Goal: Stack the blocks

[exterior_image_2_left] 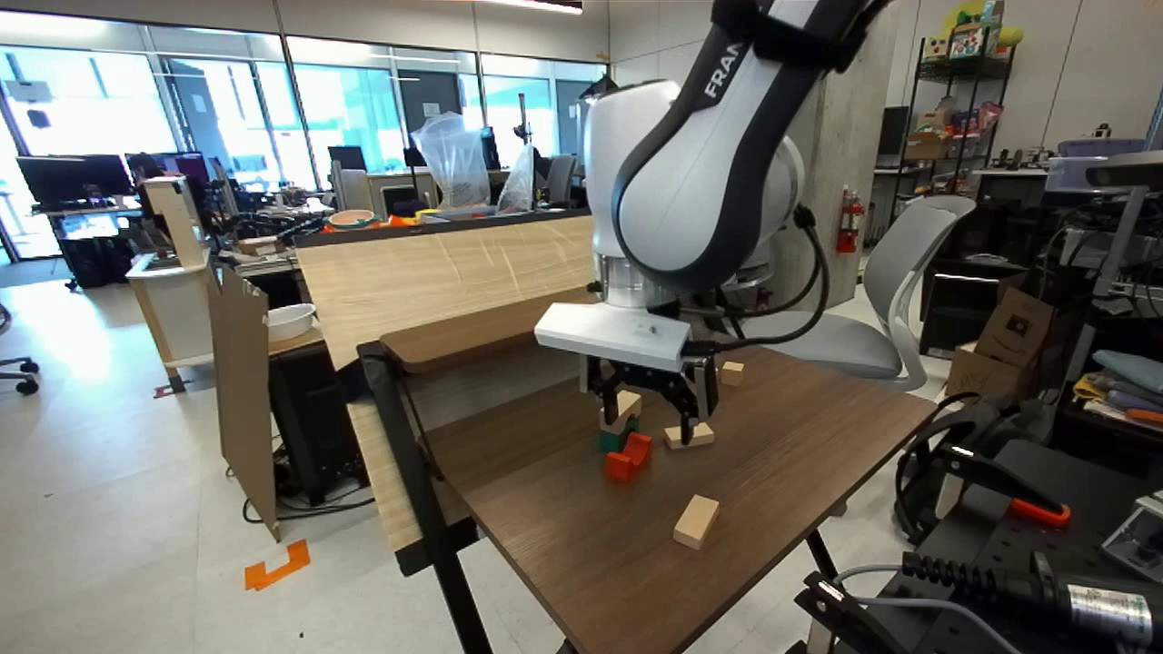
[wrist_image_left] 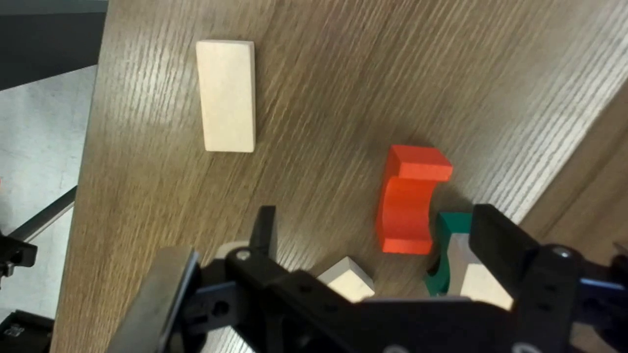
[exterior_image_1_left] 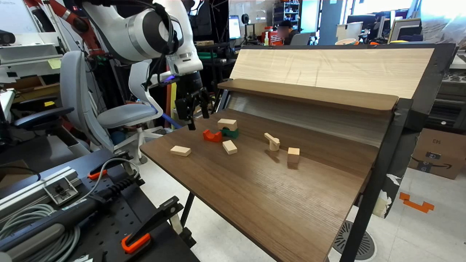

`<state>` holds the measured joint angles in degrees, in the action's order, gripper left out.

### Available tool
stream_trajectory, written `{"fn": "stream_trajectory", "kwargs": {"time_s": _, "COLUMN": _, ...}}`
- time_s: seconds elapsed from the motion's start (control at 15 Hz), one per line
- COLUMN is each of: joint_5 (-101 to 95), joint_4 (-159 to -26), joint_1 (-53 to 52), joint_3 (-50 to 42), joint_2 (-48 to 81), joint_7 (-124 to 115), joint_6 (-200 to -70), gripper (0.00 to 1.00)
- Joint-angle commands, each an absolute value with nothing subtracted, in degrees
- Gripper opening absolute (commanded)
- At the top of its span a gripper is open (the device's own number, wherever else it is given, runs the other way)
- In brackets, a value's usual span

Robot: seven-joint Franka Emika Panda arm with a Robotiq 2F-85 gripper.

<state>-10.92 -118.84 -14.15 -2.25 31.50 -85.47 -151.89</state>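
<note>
A red-orange arch block (exterior_image_1_left: 212,136) lies on the table, hollow side up. It also shows in an exterior view (exterior_image_2_left: 629,459) and the wrist view (wrist_image_left: 407,201). Beside it is a green block (exterior_image_1_left: 230,133) with a pale arch block (exterior_image_1_left: 227,124) on top. Pale blocks lie flat nearby (exterior_image_1_left: 229,147) and near the table edge (exterior_image_1_left: 180,151). The wrist view shows a pale block (wrist_image_left: 228,95) and another, partly hidden (wrist_image_left: 348,283). My gripper (wrist_image_left: 374,218) is open and empty above the table. Its finger and body partly hide the green-and-pale stack in the wrist view.
A round pale post with a thin stick on it (exterior_image_1_left: 273,145) and a pale cube (exterior_image_1_left: 293,154) stand farther along the table. A raised shelf and slanted board (exterior_image_1_left: 309,92) bound the back. A black bench with clamps (exterior_image_1_left: 120,203) stands beside the table.
</note>
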Motion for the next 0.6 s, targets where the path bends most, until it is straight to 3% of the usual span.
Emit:
{"fn": "stream_trajectory", "kwargs": {"time_s": 0.0, "joint_5": -10.0, "joint_4": -114.9, "joint_1": -16.8, "joint_3": -4.7, "joint_2": 37.1, "joint_7": -87.0, "joint_6": -156.2, "gripper": 1.0}}
{"fn": "stream_trajectory", "kwargs": {"time_s": 0.53, "joint_5": -8.8, "joint_4": -109.9, "joint_1": -22.8, "joint_3": -10.7, "joint_2": 45.1, "joint_7": -89.6, "joint_6": -164.9, "gripper": 1.0}}
